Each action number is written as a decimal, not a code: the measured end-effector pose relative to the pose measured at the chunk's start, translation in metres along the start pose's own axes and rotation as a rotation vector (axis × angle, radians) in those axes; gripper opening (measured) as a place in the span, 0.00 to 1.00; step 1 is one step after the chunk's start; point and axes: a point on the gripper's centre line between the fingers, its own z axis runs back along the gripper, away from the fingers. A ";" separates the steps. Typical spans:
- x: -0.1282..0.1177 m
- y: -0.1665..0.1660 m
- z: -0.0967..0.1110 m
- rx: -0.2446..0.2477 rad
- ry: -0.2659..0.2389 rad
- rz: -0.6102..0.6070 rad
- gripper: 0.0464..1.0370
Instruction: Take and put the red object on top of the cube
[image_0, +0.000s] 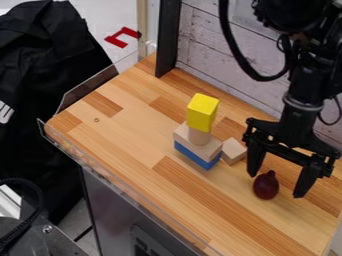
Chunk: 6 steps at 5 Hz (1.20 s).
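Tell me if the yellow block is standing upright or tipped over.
Neither: the yellow block is a cube, resting flat on the pale wooden cylinder beneath it.

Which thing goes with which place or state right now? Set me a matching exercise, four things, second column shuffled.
1. Yellow block
2. Blue block
3. Red object
4. Gripper

A. Open, fingers pointing down
B. At the bottom of the stack
C. Rounded, with a narrow tip
D. On top of the stack

Right pairs: 1-D, 2-B, 3-C, 4-A
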 end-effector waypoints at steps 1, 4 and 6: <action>-0.001 0.001 -0.007 0.000 0.026 0.003 0.96; 0.003 0.005 -0.022 -0.014 0.079 0.031 0.96; 0.007 0.007 -0.025 -0.056 0.087 0.048 0.65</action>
